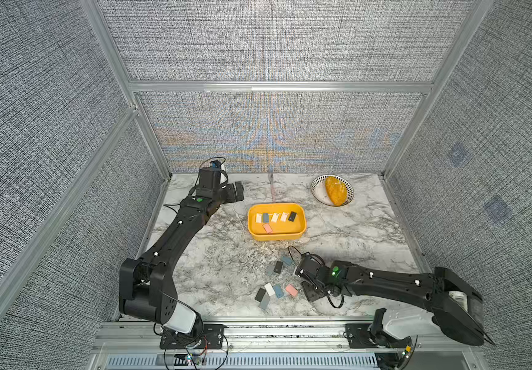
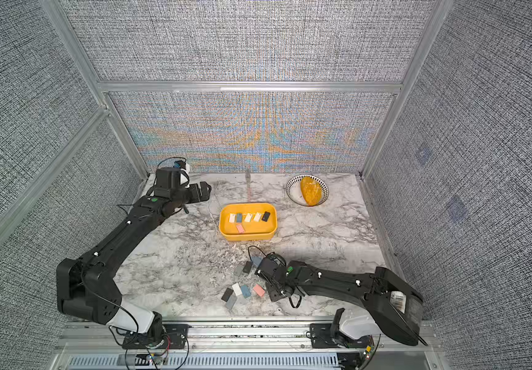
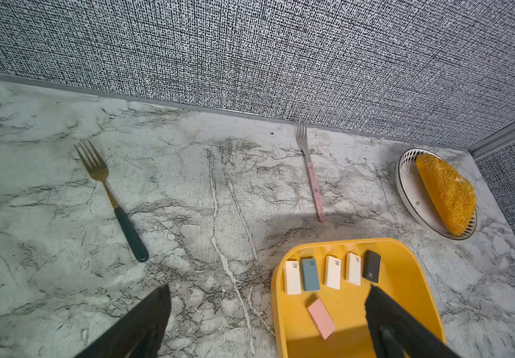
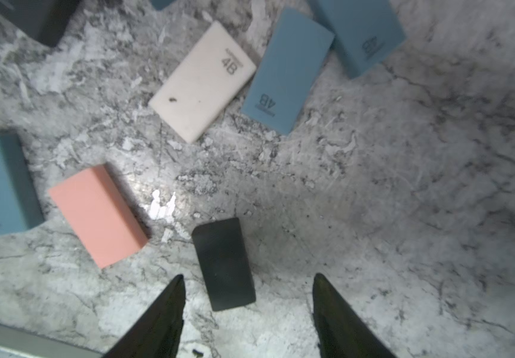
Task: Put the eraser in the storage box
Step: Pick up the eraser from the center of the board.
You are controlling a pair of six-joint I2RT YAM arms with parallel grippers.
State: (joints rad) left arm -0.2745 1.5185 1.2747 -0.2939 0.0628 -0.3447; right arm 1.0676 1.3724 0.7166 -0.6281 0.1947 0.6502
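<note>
The right gripper (image 4: 249,275) hung low over the marble table (image 4: 405,186), its jaws parted and gripping nothing. The black eraser (image 4: 223,263) lay flat on the table between the two fingers (image 4: 166,316). It was nearer one finger than the other and touched neither, and its far end reached past the fingertips. Just beside this gripper, on the side toward the left arm, lay a pink eraser (image 4: 98,215). A little farther ahead of the tips lay a white eraser (image 4: 201,80) and a blue eraser (image 4: 287,71), their corners almost meeting. Other loose erasers (image 1: 264,301), grey, dark and blue, lay scattered around the gripper.

Well ahead of it, toward the back wall, stood the storage box (image 1: 276,237). It held a row of five erasers (image 3: 333,272) and a second pink eraser (image 3: 321,317) apart from the row.

The left gripper (image 3: 269,286) was near the box, on the side away from the right arm, its fingers spread wide and empty. Ahead of it on the table lay a green-handled fork (image 3: 110,198) and a pink-handled fork (image 3: 312,173). Farthest off, by the back wall, stood a white bowl (image 3: 405,186) holding an orange-yellow lump (image 3: 445,195).
</note>
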